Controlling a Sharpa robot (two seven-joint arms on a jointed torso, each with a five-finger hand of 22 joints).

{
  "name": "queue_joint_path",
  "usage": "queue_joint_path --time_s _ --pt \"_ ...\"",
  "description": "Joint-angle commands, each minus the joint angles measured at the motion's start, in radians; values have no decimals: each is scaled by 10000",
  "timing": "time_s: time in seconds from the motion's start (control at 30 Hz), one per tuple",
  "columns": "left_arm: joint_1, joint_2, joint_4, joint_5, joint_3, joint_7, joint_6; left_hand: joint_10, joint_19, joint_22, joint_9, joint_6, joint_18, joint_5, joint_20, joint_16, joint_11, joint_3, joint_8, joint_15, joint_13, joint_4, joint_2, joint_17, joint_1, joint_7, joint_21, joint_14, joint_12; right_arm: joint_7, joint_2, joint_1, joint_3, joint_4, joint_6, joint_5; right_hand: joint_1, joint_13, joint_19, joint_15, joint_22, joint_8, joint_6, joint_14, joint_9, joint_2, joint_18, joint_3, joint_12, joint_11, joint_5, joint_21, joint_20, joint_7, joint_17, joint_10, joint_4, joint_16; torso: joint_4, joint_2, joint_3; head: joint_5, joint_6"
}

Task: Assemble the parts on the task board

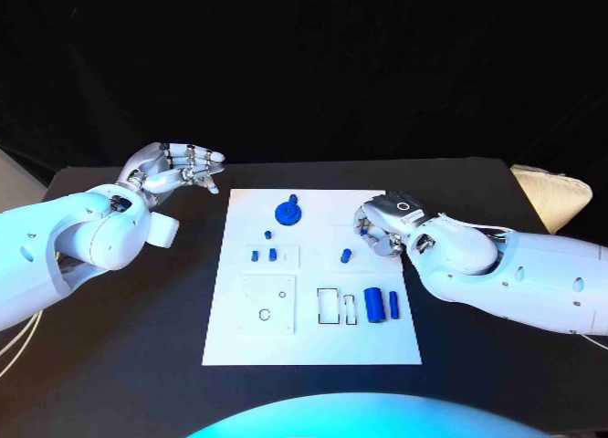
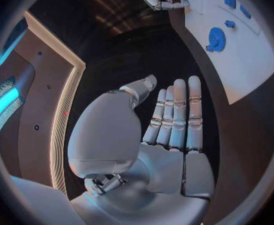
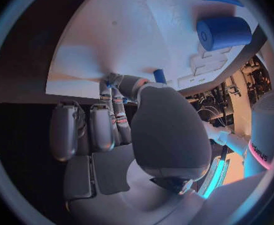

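Beside right robot hand [image 1: 382, 225], small blue peg [image 1: 346, 255], on task board [image 1: 383, 347]

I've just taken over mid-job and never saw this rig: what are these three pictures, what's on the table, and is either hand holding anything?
It is a robot with two white arms, each ending in a silver hand. One picture looks down from its head; each round one is shot from a wrist, behind that hand. On the black table lies the white task board with blue parts: a gear, a thick cylinder, some small pieces. The left hand hovers beside the board, fingers straight, holding nothing. The right hand reaches down by a small blue peg; whether it pinches it, I cannot tell.
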Motion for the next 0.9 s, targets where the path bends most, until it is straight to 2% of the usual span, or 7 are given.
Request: queue_joint_path --time_s 0.03,0.63,0.83,0.9 --pt "1 16 15 25 6 41 117 4 62 -9 -13 -53 131 38 32 -38 38 -31 -62 48 -15 39 -11 9 -96 0 -54 13 -50 -253 -33 -83 -64 -28 201 -103 82 105 301 -69 1538 47 64 304 27 159 -172 5 -9 -423 -55 67 -40 6 20 550 -68 68 -1 4 5 3 -4" --pt "-2 30 -25 1 5 50 137 -7 72 -24 -17 -63 132 38 33 -40 39 -32 -65 49 -19 37 -8 11 -72 3 -73 9 -55 -367 -176 -62 -37 265 -614 -117 80 124 327 -89 1581 59 100 310 59 159 -187 30 -24 -440 -86 155 -51 -6 31 629 -121 79 -9 -6 9 5 26" --pt "-7 44 -74 -29 4 47 163 -15 82 -38 -21 -74 133 38 33 -42 42 -36 -68 49 -24 31 -11 14 -48 6 -90 4 -59 -409 -326 162 -10 520 -652 -87 75 130 345 -94 1609 60 111 316 71 146 -198 41 -36 -444 -56 216 -56 -9 44 651 -144 91 -9 -9 9 20 67" --pt "-7 47 -85 -32 4 46 166 -15 82 -38 -21 -74 133 38 33 -42 42 -36 -68 49 -24 31 -11 14 -48 6 -90 4 -59 -434 -402 250 -5 631 -648 -46 75 130 345 -94 1609 60 111 316 71 146 -198 41 -36 -444 -56 216 -56 -9 44 651 -144 91 -8 -4 -1 10 129"
